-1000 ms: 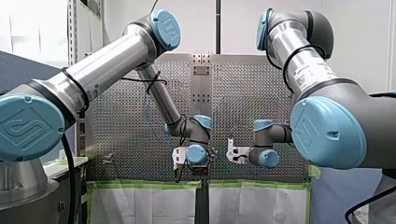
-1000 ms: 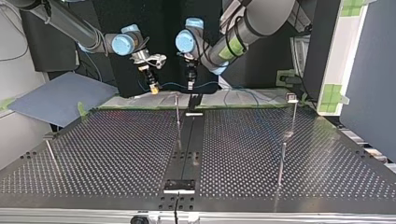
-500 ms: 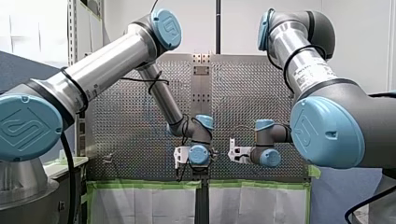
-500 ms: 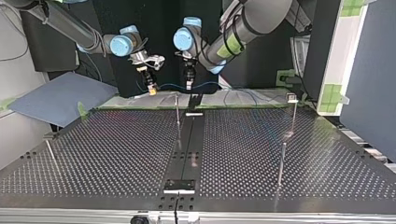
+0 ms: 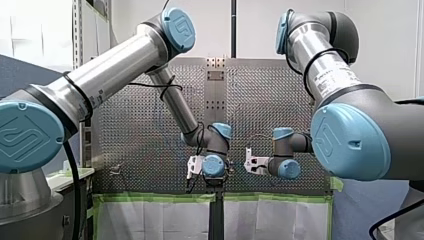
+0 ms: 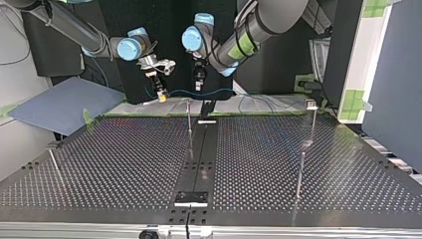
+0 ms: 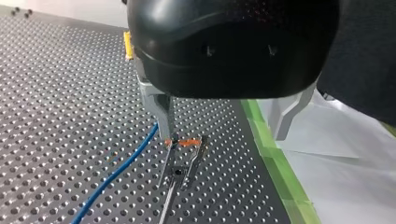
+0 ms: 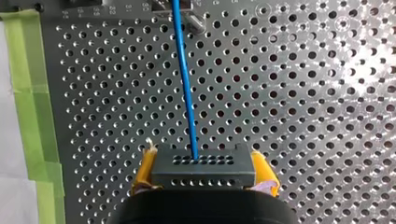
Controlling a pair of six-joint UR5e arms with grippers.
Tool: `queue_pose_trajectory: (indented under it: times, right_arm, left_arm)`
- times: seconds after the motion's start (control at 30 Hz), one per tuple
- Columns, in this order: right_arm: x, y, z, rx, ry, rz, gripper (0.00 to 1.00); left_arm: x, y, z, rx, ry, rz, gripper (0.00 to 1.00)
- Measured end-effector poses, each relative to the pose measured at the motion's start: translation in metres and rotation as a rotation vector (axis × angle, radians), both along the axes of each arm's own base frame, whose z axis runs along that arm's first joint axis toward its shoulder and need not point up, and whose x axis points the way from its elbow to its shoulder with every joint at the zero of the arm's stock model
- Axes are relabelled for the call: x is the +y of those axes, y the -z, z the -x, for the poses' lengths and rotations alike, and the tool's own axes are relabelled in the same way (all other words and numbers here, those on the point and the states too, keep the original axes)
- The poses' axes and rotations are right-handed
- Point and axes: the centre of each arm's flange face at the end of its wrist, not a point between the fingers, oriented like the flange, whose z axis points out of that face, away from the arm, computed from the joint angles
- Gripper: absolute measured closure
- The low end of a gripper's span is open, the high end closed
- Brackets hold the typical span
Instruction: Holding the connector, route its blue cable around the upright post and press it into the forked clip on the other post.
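Broadly, the perforated table [image 6: 124, 159] filled the lower part of the top view. Both arms worked at its far edge in the upper centre of that frame, my right arm [image 6: 74, 30] coming in from the upper left and my left arm [image 6: 259, 25] from the upper right. A thin post [image 6: 189, 122] stood just below the two grippers, and a second post [image 6: 313, 122] stood well apart at the right of the frame. The blue cable [image 6: 219, 91] ran almost level across the upper centre, so its long axis lay from one gripper to the other and on toward the right. The right gripper [image 8: 203, 163] was clamped on the connector [image 8: 203, 173], a dark block with rows of small holes, squeezed between yellow pads [image 8: 145, 168]. The cable left the block's middle and ran straight ahead, taut and unkinked. The left gripper [image 7: 223, 135] stood wide open, and the cable came up from the table side to the tip of one of its metal fingers [image 7: 161, 109]. The forked clip [image 7: 182, 156], two slim prongs with an orange mark across their tops, sat directly under that fingertip. My left arm was therefore much the nearer to it. I judged that the coming move turned on that short drop, with the cable needing to go down between the prongs. Whether it already touched them, I could not tell.
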Motion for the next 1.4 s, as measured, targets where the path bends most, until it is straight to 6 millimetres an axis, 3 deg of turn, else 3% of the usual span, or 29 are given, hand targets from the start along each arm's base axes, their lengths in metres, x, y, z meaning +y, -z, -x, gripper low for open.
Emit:
queue_pose_trajectory:
  times: [0.57, 0.93, 1.4]
  right_arm:
    - [-0.001, -0.001, -0.001, -0.002, 0.000, 0.007, 1.00]
    - [0.001, -0.001, -0.003, -0.004, -0.007, 0.010, 1.00]
    - [0.000, -0.001, -0.004, -0.007, -0.009, 0.013, 1.00]
  left_arm:
    - [-0.008, -0.006, -0.009, -0.076, 0.018, -0.019, 0.00]
    - [-0.012, -0.017, -0.031, -0.121, 0.007, 0.034, 0.00]
    - [0.015, -0.016, -0.057, -0.085, -0.059, 0.027, 0.00]
